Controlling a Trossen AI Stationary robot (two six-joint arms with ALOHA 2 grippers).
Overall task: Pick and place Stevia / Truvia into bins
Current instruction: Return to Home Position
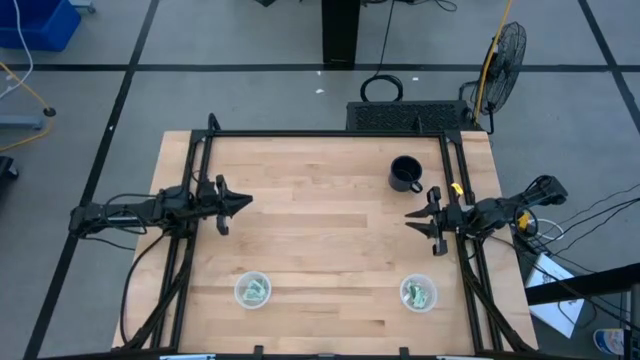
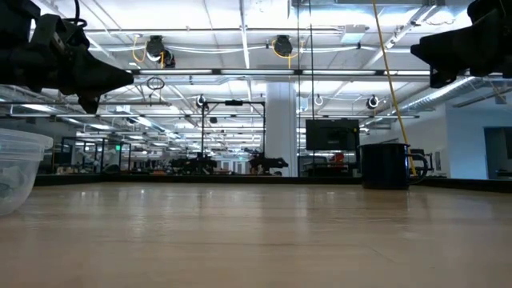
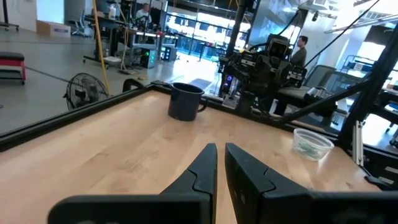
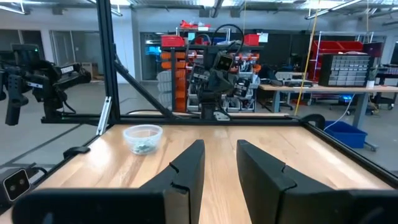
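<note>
Green and white Stevia packets lie inside both clear round bins: the left bin [image 1: 252,290] and the right bin [image 1: 418,293], which stand near the table's near edge. I see no packets on the bare wood. My left gripper [image 1: 245,200] hovers above the table's left part, its fingers [image 3: 221,163] all but together and empty. My right gripper [image 1: 410,215] hovers near the right edge, below the mug in the high view, its fingers [image 4: 219,155] a little apart and empty. The right bin [image 3: 311,143] shows in the left wrist view, the left bin [image 4: 143,138] in the right wrist view.
A black mug [image 1: 405,173] with a handle stands on the far right part of the table, and shows in the low view too [image 2: 386,166]. A black frame [image 1: 330,135] runs along the table's far and side edges. Bare wood lies between the two arms.
</note>
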